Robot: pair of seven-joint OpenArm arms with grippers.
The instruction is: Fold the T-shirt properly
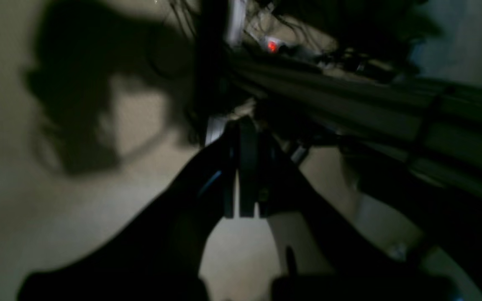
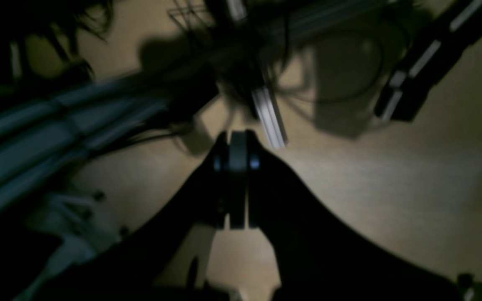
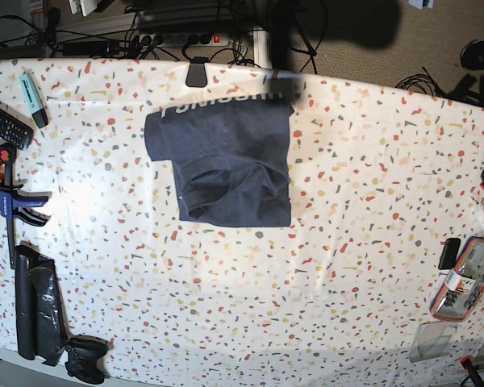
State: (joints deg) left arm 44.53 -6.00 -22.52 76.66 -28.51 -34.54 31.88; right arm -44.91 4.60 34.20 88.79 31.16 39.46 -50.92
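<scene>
The dark navy T-shirt [image 3: 226, 153] lies partly folded on the speckled table [image 3: 347, 242], toward its far middle. Pale lettering shows along the shirt's far edge, and the neckline sits on top near the front. In the blurred left wrist view, my left gripper [image 1: 241, 125] is shut with nothing between its fingers, above a beige floor and cables. My right gripper [image 2: 237, 137] is likewise shut and empty in the right wrist view, over floor and cable bundles. Neither wrist view shows the shirt. Both grippers are away from it.
A remote [image 3: 0, 121], a turquoise marker [image 3: 34, 101], a clamp [image 3: 8, 193], a long black roll [image 3: 36, 310] and a game controller [image 3: 85, 359] line the left edge. A pouch [image 3: 466, 278] and a clear box [image 3: 433, 343] sit at the right. A black clip [image 3: 196, 74] is at the far edge.
</scene>
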